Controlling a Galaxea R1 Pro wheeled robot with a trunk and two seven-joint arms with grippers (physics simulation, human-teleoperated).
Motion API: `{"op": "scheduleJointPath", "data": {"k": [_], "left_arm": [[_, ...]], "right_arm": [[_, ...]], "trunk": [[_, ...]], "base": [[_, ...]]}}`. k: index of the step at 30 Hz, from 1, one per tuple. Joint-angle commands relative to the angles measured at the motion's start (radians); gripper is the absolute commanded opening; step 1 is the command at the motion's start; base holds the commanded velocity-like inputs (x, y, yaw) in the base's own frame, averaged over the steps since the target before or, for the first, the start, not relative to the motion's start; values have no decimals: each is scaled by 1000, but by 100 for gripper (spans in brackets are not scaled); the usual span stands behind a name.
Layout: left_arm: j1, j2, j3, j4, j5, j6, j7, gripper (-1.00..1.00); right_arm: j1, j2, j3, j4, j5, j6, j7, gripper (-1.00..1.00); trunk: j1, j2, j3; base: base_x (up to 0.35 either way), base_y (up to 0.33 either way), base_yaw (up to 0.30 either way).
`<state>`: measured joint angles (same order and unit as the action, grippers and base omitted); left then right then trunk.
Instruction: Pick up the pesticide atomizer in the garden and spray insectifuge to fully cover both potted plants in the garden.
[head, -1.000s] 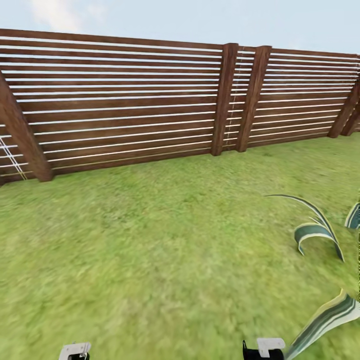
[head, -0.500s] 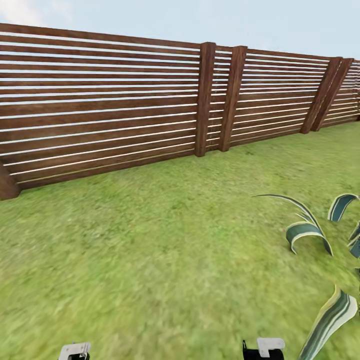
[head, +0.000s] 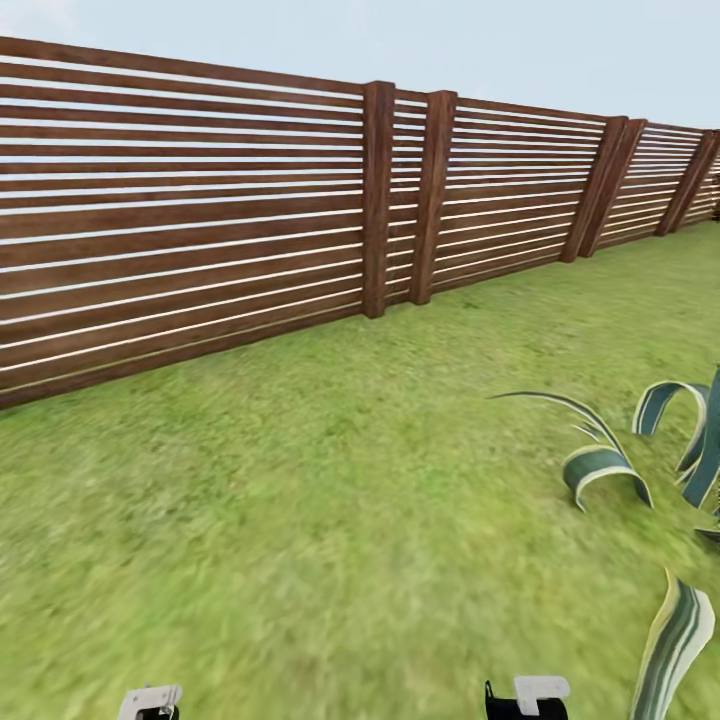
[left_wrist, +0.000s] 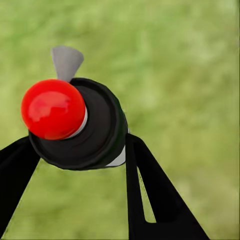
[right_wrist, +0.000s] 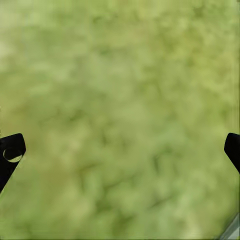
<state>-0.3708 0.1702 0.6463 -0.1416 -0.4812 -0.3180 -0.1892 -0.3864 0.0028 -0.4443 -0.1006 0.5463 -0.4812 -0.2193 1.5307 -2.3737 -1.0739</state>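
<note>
Green lawn (head: 300, 520) open to fence (head: 200, 220); potted plant (head: 640, 470) right | left claw (left_wrist: 75, 155) grasping pesticide atomizer (left_wrist: 75, 125); right claw (right_wrist: 120, 150) released

The left gripper (left_wrist: 75, 150) has its two black fingers (left_wrist: 150, 195) closed against the sides of the pesticide atomizer (left_wrist: 75, 125), whose red cap points toward the wrist camera. The right gripper (right_wrist: 120, 150) holds nothing, its fingertips (right_wrist: 11, 150) spread wide apart at opposite edges of the right wrist view. In the head view both arms sit low and near, the left wrist (head: 150, 702) at near left and the right wrist (head: 528, 698) at near right.
</note>
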Motion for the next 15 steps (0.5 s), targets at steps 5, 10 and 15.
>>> {"op": "scheduleJointPath", "data": {"k": [5, 10, 15], "left_arm": [[0, 0, 9, 0, -5, -3, -6, -100], [0, 0, 9, 0, -5, -3, -6, -100], [0, 0, 9, 0, -5, -3, -6, -100]], "right_arm": [[-1, 0, -5, 1, 11, -2, -6, 100], [-1, 0, -5, 1, 11, -2, -6, 100], [0, 0, -5, 1, 11, -2, -6, 100]], "trunk": [[0, 0, -1], [0, 0, -1], [0, 0, -1]], "base": [[296, 188, -186], [296, 188, -159], [296, 188, -133]]}}
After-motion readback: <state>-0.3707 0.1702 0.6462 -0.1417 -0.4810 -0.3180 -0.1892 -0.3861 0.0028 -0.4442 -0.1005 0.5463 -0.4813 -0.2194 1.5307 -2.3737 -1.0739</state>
